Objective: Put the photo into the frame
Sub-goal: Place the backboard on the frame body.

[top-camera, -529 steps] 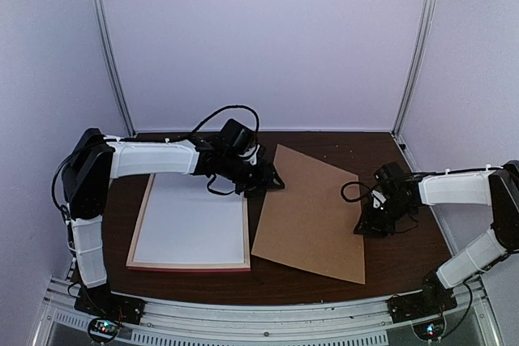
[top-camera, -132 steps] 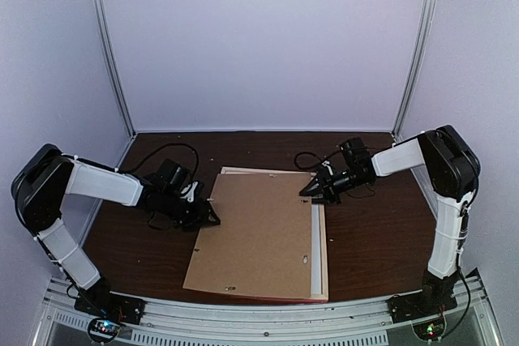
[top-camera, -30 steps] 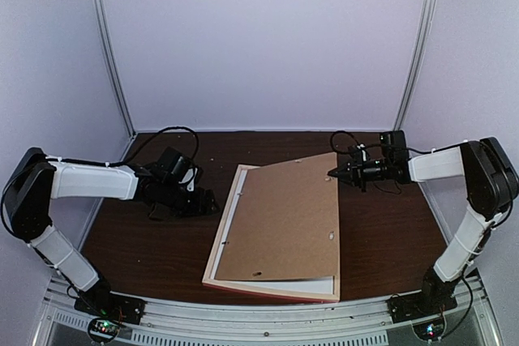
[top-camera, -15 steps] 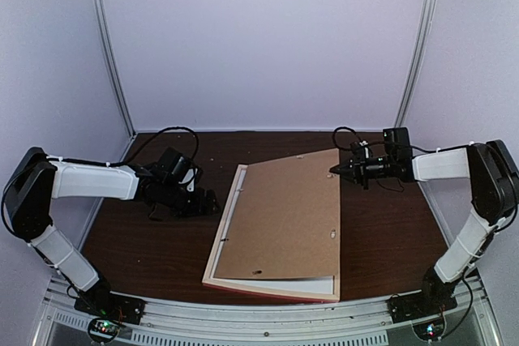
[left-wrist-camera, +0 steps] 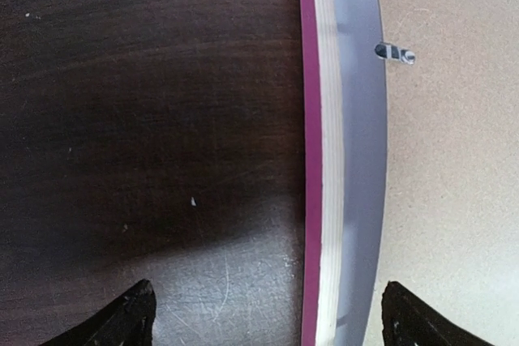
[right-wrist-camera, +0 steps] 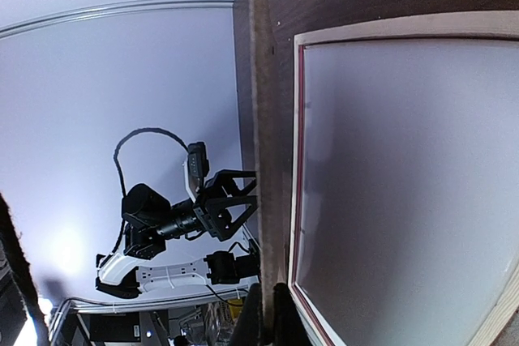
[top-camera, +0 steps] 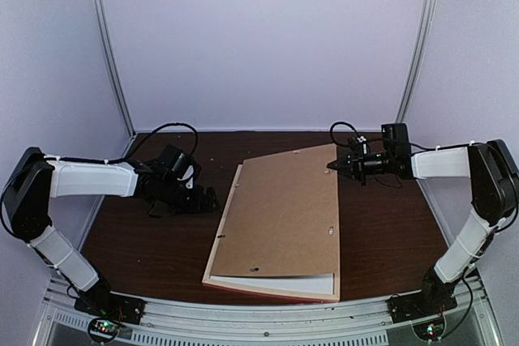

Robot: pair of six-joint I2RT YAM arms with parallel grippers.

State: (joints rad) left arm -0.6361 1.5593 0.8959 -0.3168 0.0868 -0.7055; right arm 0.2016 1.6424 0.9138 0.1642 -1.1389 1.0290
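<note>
The frame (top-camera: 220,237) lies face down in the middle of the table, pink moulding (left-wrist-camera: 308,160) outward and pale wood edge up. A brown backing board (top-camera: 280,216) covers it, lifted at its far right corner. My right gripper (top-camera: 331,165) is shut on that corner, and the board's edge (right-wrist-camera: 261,119) runs up from between its fingers (right-wrist-camera: 268,318). Under the raised board the frame's opening (right-wrist-camera: 405,200) shows a plain pale sheet. My left gripper (top-camera: 208,199) stands open just off the frame's left edge, its tips astride the moulding (left-wrist-camera: 268,322). The photo is hidden.
A white strip (top-camera: 280,282) shows along the frame's near edge below the board. Dark wood table (top-camera: 381,232) extends right and left of the frame. Purple walls and metal posts (top-camera: 109,46) close in the back and sides. A small metal tab (left-wrist-camera: 395,53) sits at the board's edge.
My left gripper's jaws have opened wider beside the frame. My right gripper has lifted the board's far corner slightly higher and back. The frame has moved right.
</note>
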